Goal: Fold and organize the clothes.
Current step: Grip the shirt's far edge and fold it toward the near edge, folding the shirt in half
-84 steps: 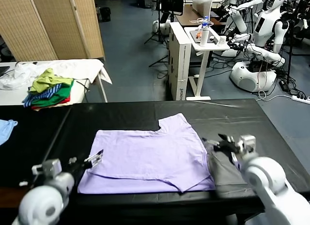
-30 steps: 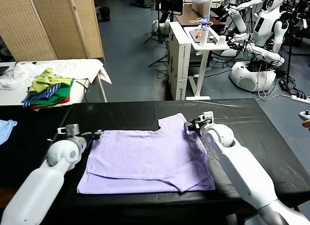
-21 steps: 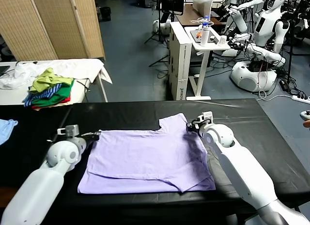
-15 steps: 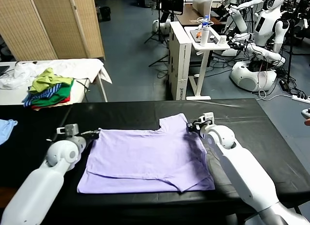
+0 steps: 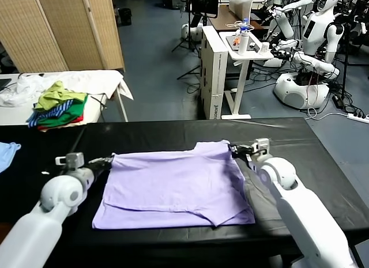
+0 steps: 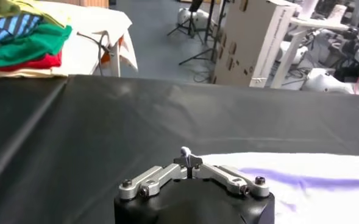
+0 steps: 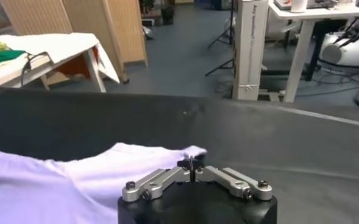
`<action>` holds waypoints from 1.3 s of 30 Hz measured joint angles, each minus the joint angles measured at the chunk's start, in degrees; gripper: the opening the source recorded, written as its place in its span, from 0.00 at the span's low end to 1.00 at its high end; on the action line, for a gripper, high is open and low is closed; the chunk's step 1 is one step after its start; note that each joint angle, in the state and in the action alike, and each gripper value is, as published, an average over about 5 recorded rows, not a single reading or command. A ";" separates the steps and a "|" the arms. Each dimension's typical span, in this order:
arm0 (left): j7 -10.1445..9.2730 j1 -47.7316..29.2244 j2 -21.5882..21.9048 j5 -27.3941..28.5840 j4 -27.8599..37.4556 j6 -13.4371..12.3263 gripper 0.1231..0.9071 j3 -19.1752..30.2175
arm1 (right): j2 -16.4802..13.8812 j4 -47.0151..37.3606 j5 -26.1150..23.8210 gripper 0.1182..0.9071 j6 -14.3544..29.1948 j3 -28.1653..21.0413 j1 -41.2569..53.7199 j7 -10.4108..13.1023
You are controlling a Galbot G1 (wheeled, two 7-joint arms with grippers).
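On the black surface (image 5: 323, 158), the lavender T-shirt (image 5: 173, 184) lies folded over once, its far edge held up, its near edge close to the front rim. The left hand (image 5: 107, 161) is clenched on the shirt's far left corner, the right hand (image 5: 234, 148) on its far right corner. Bare surface lies beyond both corners.

lab floor and furnishings

blue-grey floor (image 5: 155, 60); woven bamboo screen (image 5: 63, 29) at far left; white side table (image 5: 98, 86) bearing a green, striped and red clothes pile (image 5: 57, 109); white stand (image 5: 233, 72) mid-room; black-covered worktable (image 5: 150, 138); cables (image 5: 340, 106) across floor.
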 joint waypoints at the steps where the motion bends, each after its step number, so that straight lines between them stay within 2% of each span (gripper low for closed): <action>1: 0.05 1.06 0.05 0.40 -1.10 -0.05 0.03 -0.46 | -0.45 1.43 0.12 0.03 -0.20 0.65 -1.19 0.01; 5: -0.83 4.91 -0.20 0.67 -5.39 0.23 0.03 -2.26 | -2.34 6.18 0.66 0.03 -1.03 3.03 -5.85 0.24; 12: -2.57 10.72 -0.22 0.50 -11.38 1.46 0.03 -5.77 | -5.33 11.70 1.64 0.03 -3.39 5.47 -12.51 2.25; 23: -2.60 19.97 -1.90 2.39 -16.61 2.57 0.03 -11.89 | -8.33 16.96 1.94 0.03 -3.78 7.25 -19.18 2.87; 39: -2.38 28.58 -5.31 6.91 -18.88 3.19 0.03 -13.83 | -8.91 18.25 0.15 0.03 -3.78 6.63 -24.61 2.76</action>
